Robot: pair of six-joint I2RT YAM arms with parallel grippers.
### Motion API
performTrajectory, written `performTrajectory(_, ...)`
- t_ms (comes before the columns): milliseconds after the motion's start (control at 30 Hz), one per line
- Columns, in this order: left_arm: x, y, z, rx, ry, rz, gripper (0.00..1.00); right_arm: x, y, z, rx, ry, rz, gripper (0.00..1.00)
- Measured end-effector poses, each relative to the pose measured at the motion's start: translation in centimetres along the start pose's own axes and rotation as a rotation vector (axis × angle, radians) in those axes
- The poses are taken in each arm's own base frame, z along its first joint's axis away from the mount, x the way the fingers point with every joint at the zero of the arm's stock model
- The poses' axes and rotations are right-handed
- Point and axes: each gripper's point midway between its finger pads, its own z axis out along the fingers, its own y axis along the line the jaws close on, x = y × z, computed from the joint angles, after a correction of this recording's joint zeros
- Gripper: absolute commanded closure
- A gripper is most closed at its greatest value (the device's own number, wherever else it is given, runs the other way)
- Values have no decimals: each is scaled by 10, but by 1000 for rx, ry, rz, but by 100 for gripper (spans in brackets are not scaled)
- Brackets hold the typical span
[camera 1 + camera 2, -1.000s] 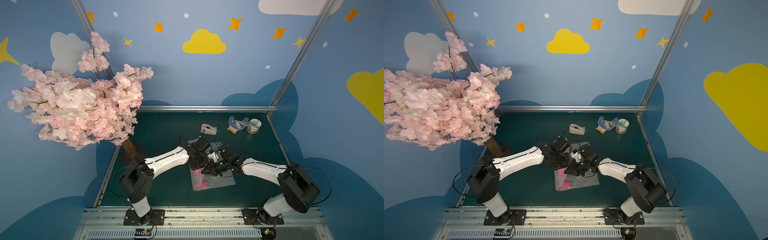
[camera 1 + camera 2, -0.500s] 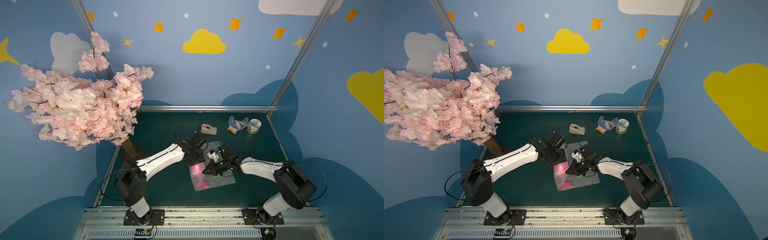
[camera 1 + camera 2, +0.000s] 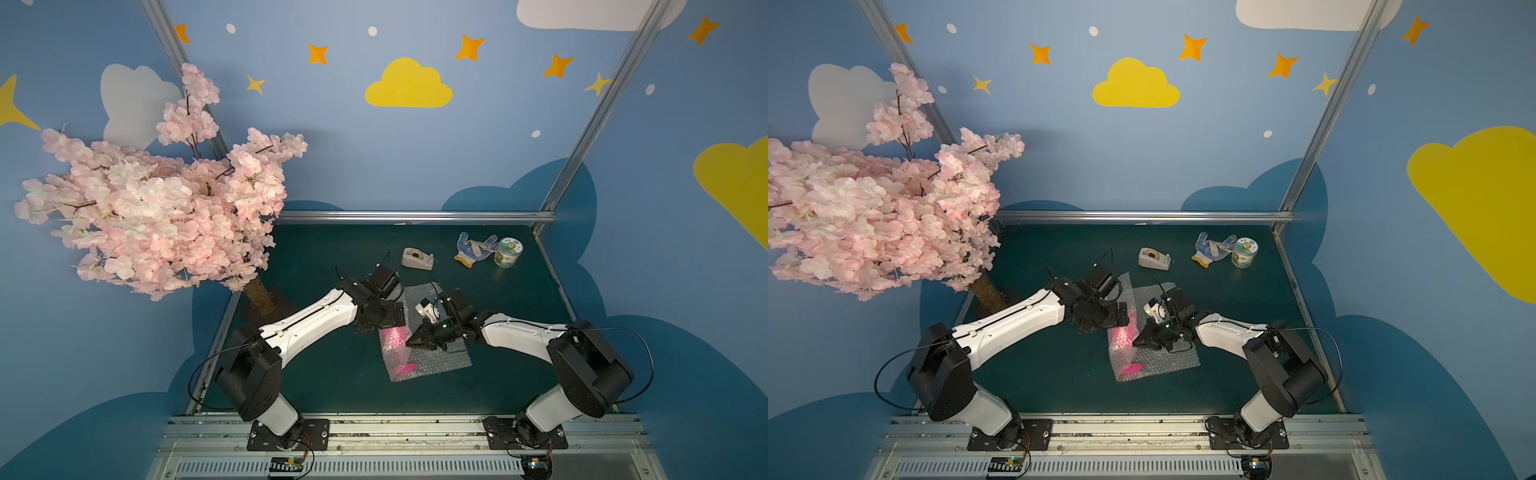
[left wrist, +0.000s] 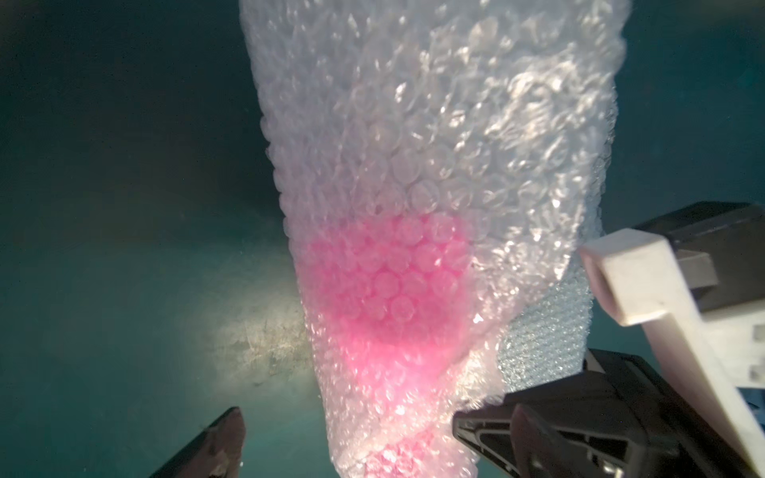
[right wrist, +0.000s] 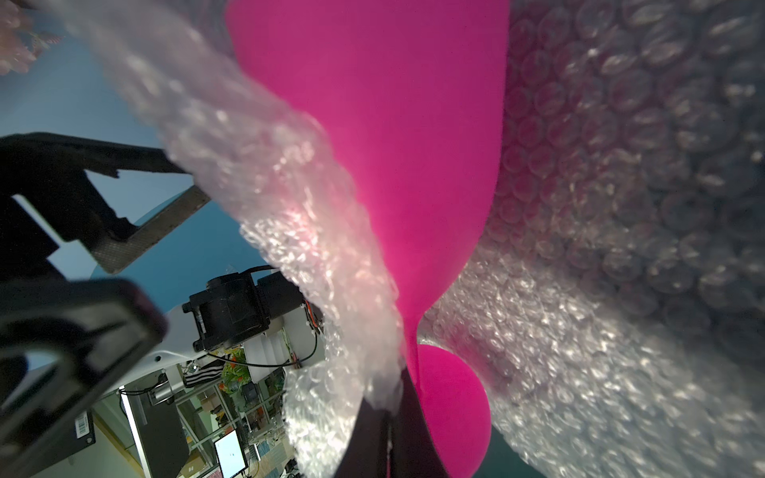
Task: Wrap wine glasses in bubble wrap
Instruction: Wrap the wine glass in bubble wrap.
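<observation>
The wine glass (image 5: 393,124), a hot-pink goblet, lies on its side near the middle of the dark green worktop (image 3: 324,365), resting on the bubble wrap (image 3: 440,357). Its bowl points toward the back wall and its round foot toward the robot bases. A flap of the sheet is folded over the bowl, so in both top views the pink there shows only as a glow through the bubbles, while the foot pokes out bare at the sheet's near edge. The right claw (image 5: 385,430) is closed tight, pinching a gathered edge of the bubble wrap just beside the goblet's thin stem; the right wrist view shows the plastic bunched between its two dark fingers. The left claw (image 3: 386,320) hangs over the covered bowl with its jaws spread wide on either side of the bundle, gripping nothing; the left wrist view shows the wrapped pink bowl between its fingers. Well apart, along the back of the worktop, stand a beige tape dispenser (image 3: 417,258), a work glove (image 3: 473,249) and a green-and-white can (image 3: 508,252). A pink blossom tree (image 3: 158,216) fills the far left corner.
</observation>
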Motion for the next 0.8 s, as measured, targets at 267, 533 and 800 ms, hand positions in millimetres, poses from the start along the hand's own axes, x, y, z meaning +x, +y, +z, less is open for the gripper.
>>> performTrajectory(267, -6, 5, 31, -48, 19, 56, 0, -1, -3, -3, 1, 5, -2, 97)
performTrajectory(533, -12, -1, 44, -43, 11, 79, 4, 0, -9, -19, 22, -3, 3, 71)
performTrajectory(800, -16, -1, 54, -58, 17, 83, 5, -7, 4, -72, 91, -122, -27, 67)
